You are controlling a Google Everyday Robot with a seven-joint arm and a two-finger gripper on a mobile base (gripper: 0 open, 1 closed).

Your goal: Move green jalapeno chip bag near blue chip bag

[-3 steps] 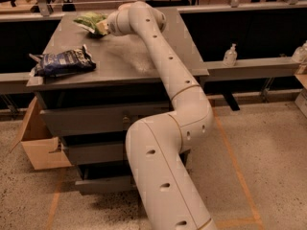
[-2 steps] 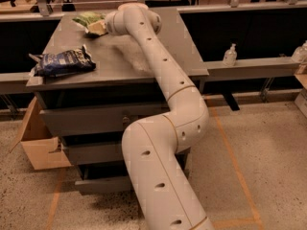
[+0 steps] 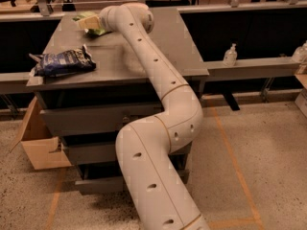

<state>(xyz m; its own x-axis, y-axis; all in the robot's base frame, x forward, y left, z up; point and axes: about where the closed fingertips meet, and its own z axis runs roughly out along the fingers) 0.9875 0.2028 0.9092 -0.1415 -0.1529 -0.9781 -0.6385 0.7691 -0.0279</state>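
Observation:
The green jalapeno chip bag (image 3: 97,31) lies at the far left of the grey table top (image 3: 158,56), mostly covered by my gripper. My gripper (image 3: 87,21) is at the end of the long white arm and rests on or just over the green bag. A bit of green also shows behind the gripper. The blue chip bag (image 3: 63,62) lies flat near the table's front left corner, about a bag's length nearer the camera than the green bag and apart from it.
A cardboard box (image 3: 34,140) stands on the floor left of the table. A sanitizer bottle (image 3: 230,55) sits on the ledge to the right, another bottle (image 3: 301,52) at the far right edge. My arm's white links (image 3: 158,143) fill the foreground.
My gripper and wrist have shifted a little to the left over the green bag. The blue bag has not moved.

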